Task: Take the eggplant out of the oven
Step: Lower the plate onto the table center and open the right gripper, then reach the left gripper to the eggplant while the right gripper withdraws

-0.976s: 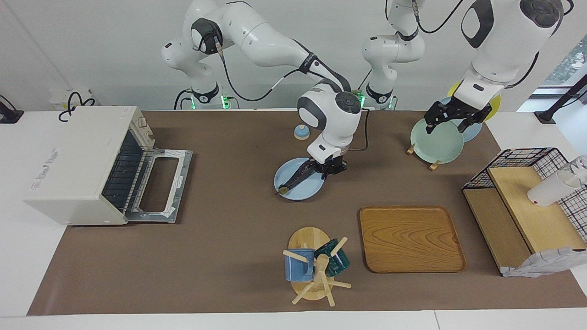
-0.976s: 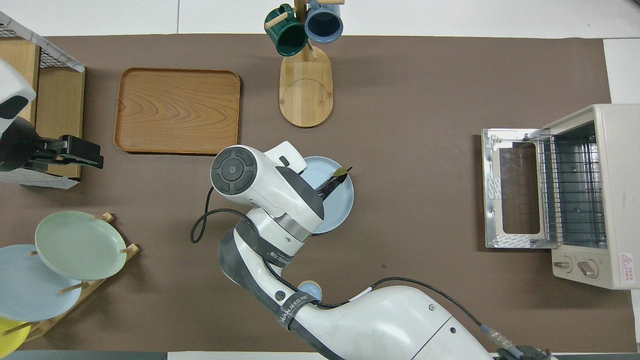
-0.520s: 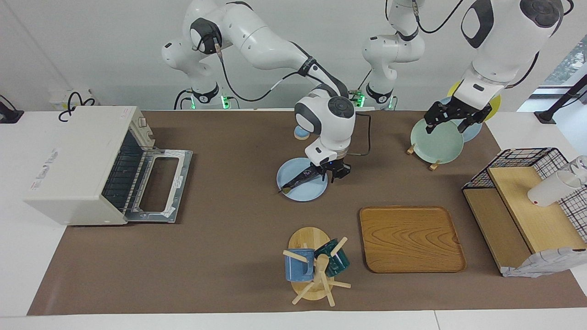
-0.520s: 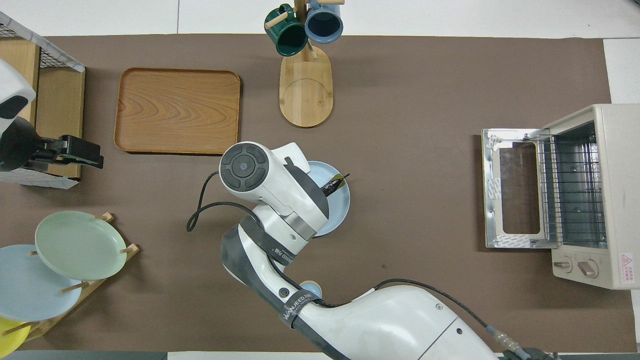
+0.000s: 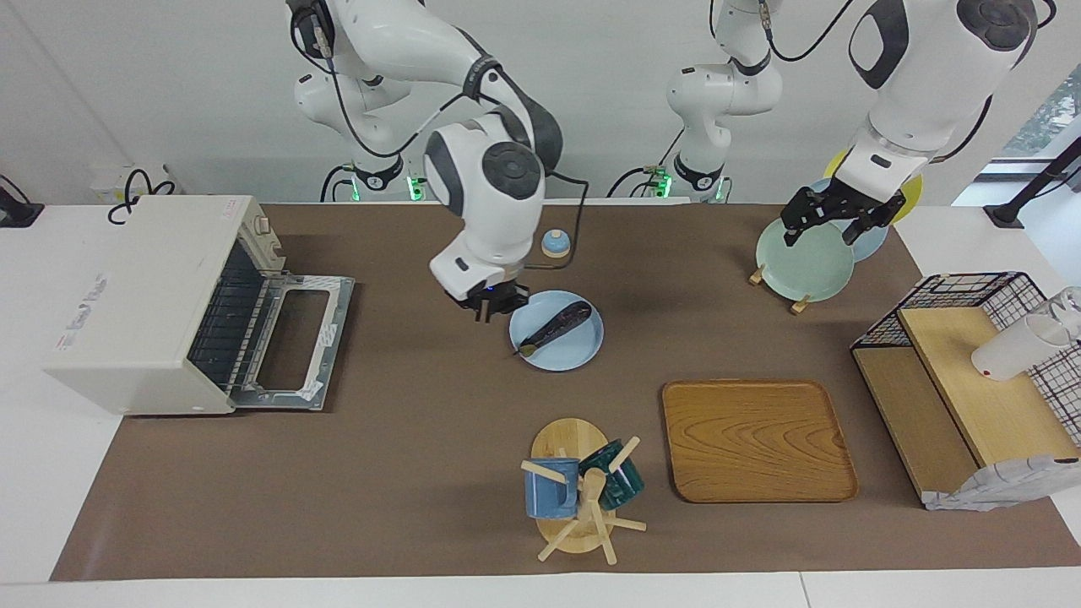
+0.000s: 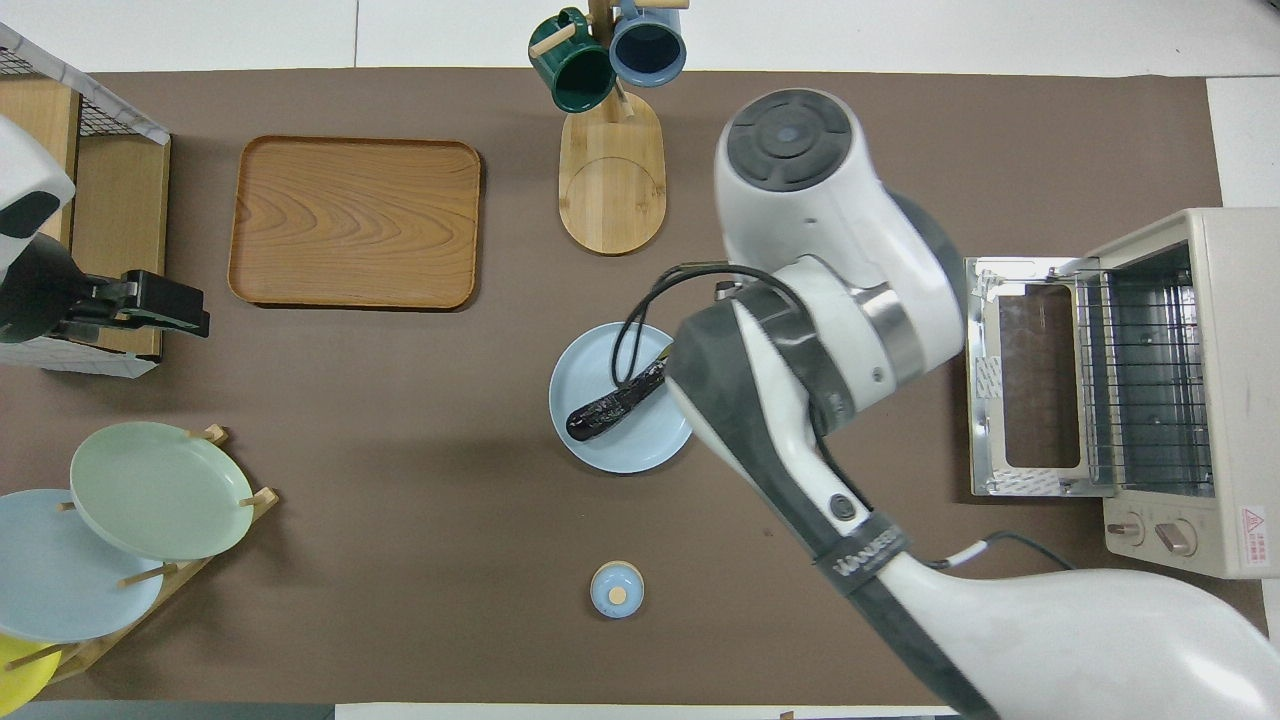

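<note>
The eggplant (image 5: pixel 556 327) (image 6: pixel 613 405), dark and slender, lies loose across a light blue plate (image 5: pixel 583 352) (image 6: pixel 600 456) in the middle of the table. My right gripper (image 5: pixel 487 309) hangs shut and empty above the mat just beside the plate, toward the oven's end. In the overhead view the arm hides this gripper. The cream oven (image 5: pixel 139 295) (image 6: pixel 1225 400) stands at the right arm's end with its door (image 5: pixel 291 346) (image 6: pixel 1020 375) folded down and its wire rack bare. My left gripper (image 5: pixel 832 223) (image 6: pixel 165 305) waits open over the plate rack.
A wooden tray (image 5: pixel 756 439) and a mug tree (image 5: pixel 583 498) with two mugs lie farther from the robots than the plate. A small blue knob (image 5: pixel 555 244) sits nearer the robots. The plate rack (image 5: pixel 802 263) and a wire shelf (image 5: pixel 971 380) with a white cup (image 5: pixel 1013 348) are at the left arm's end.
The right gripper let go of the eggplant on the blue plate, closed again, rose and swung toward the oven's end. The left arm has not moved.
</note>
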Motion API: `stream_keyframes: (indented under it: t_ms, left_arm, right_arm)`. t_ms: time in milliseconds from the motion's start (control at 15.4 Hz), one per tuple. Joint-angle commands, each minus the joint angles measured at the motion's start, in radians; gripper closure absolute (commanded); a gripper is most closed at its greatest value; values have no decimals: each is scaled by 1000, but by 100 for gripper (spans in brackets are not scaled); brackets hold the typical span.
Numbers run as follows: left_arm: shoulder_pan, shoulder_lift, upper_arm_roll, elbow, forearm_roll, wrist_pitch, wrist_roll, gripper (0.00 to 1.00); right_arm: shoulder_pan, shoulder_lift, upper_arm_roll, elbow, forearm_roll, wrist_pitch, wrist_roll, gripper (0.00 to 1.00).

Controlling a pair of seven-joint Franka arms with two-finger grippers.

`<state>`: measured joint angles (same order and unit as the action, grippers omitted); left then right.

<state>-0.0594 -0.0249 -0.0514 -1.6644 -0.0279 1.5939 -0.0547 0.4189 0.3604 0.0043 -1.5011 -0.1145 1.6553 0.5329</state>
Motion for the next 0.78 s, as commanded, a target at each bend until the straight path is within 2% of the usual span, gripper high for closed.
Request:
stream_keyframes:
  t_ms: [0, 130, 260, 390, 715]
  left_arm:
    - [-46, -9, -7, -17, 11, 29, -2, 0]
    - [-95, -4, -7, -29, -6, 58, -5, 0]
    - [-137, 3, -5, -57, -73, 109, -37, 0]
    - [-186, 13, -5, -80, -89, 170, -63, 0]
    - [-327, 143, -7, -87, -118, 305, -51, 0]
  right_arm:
    - [-87, -121, 17, -281, -63, 99, -34, 100]
    - [-121, -170, 17, -439, -109, 228, -39, 100]
    - [-182, -193, 17, -548, -166, 334, -43, 100]
    - [-229, -192, 17, -588, -172, 389, -94, 100]
    - [-288, -184, 17, -639, -188, 480, -154, 100]
